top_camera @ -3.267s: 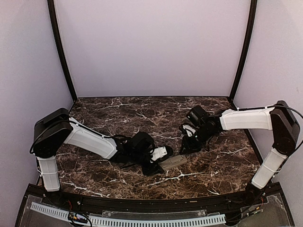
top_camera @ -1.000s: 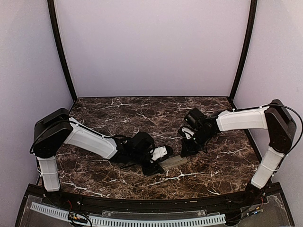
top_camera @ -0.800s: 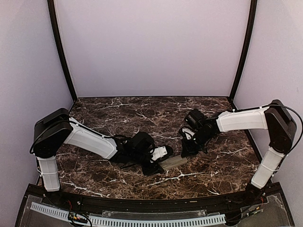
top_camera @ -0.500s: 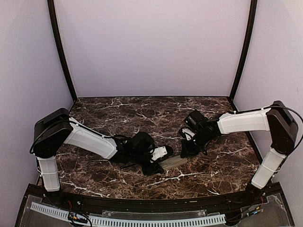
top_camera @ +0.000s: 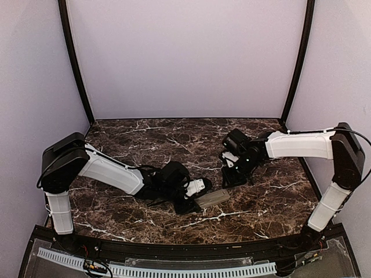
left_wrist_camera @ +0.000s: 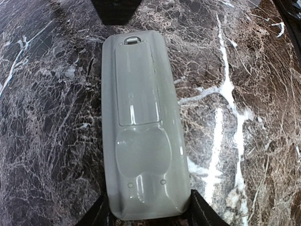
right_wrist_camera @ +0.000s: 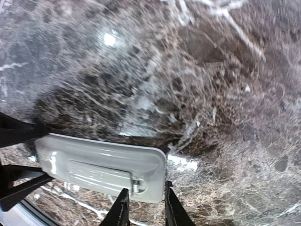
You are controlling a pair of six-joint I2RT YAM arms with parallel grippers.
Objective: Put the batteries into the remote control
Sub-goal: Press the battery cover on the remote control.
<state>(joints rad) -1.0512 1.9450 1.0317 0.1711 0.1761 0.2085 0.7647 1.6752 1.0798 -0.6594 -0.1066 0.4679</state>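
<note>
The remote control lies on the marble with its grey back up. Its battery cover is on, with the latch at the far end. My left gripper is shut on the remote's near end, one finger on each long side. My right gripper hovers at the latch end of the remote. Its fingers stand a little apart with nothing between them. This wrist view is blurred. The batteries are out of view.
Dark marble tabletop with white veins lies all around the remote. Lilac walls and black corner posts close the back and sides. A black rail with a white cable strip runs along the near edge.
My right gripper has pulled back and up a little from the remote's far end, and its jaws are still a little apart. The left gripper and the remote have not moved.
</note>
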